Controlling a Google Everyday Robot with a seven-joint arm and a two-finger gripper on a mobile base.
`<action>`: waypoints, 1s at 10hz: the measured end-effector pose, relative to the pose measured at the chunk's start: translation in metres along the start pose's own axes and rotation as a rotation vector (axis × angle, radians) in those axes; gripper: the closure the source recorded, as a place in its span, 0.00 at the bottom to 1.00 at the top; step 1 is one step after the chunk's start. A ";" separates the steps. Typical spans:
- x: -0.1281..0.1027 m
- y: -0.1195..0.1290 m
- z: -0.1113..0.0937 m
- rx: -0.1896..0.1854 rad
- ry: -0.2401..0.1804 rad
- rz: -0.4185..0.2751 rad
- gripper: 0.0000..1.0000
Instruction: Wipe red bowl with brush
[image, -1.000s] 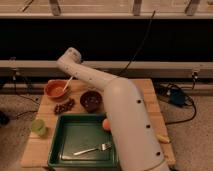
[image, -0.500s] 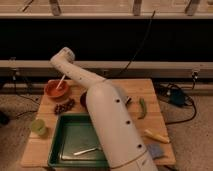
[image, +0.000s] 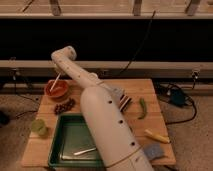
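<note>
Bowl (image: 57, 89) sits on the table (image: 150, 90), just below and left of the gripper (image: 62, 71). Brush (image: 54, 82) slants down from the gripper into the bowl. I cannot tell how the gripper is set.

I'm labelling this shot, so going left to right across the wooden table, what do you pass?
Green cup → red bowl with the brush in it → robot arm, its gripper hidden above the bowl → green pepper → yellow-handled tool.
</note>
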 end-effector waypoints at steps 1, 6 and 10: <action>-0.006 0.002 -0.003 0.010 -0.041 -0.018 1.00; -0.029 0.036 -0.025 0.018 -0.137 -0.033 1.00; -0.007 0.082 -0.054 -0.036 -0.105 0.009 1.00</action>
